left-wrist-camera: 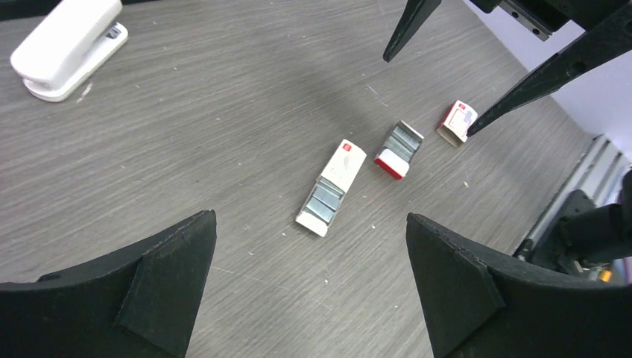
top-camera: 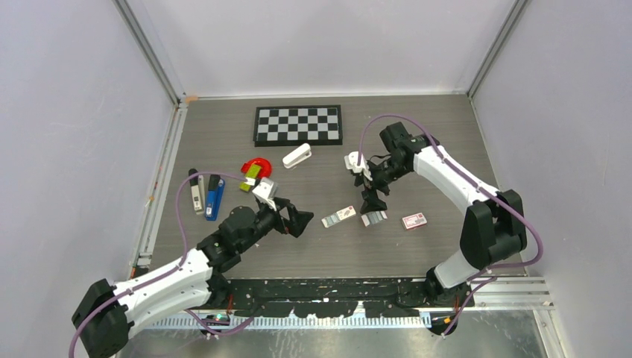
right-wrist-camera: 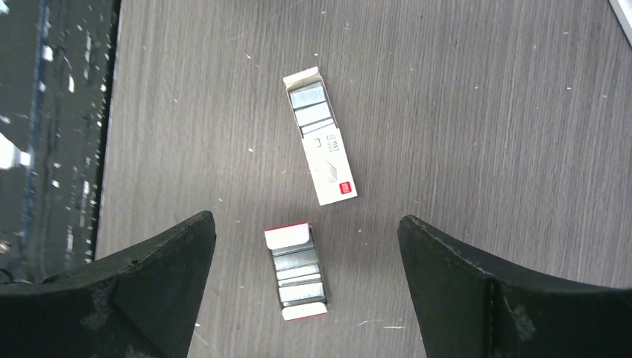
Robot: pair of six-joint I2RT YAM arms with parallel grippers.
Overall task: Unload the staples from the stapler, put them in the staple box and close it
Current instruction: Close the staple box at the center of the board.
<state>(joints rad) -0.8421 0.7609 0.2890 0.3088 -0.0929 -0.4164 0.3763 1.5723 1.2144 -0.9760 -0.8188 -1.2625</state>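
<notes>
The blue stapler (top-camera: 215, 196) lies flat at the left of the table, beside a black-and-white stapler (top-camera: 196, 190). Any staples inside it are hidden. My left gripper (top-camera: 298, 220) (left-wrist-camera: 307, 224) is open and empty, hovering right of the blue stapler and apart from it. It faces a half-open white staple box (left-wrist-camera: 332, 186). My right gripper (top-camera: 373, 203) (right-wrist-camera: 305, 218) is open and empty. It hangs just over an open red-edged tray (right-wrist-camera: 296, 272) holding strips of staples. The blue stapler shows in neither wrist view.
A white stapler (top-camera: 296, 156) (left-wrist-camera: 67, 45) lies mid-table below a checkerboard (top-camera: 298, 124). A red ring with a yellow-green block (top-camera: 257, 168) sits near the blue stapler. A small red-and-white box (top-camera: 414, 221) (left-wrist-camera: 457, 121) lies right of the tray. Grey walls enclose the table.
</notes>
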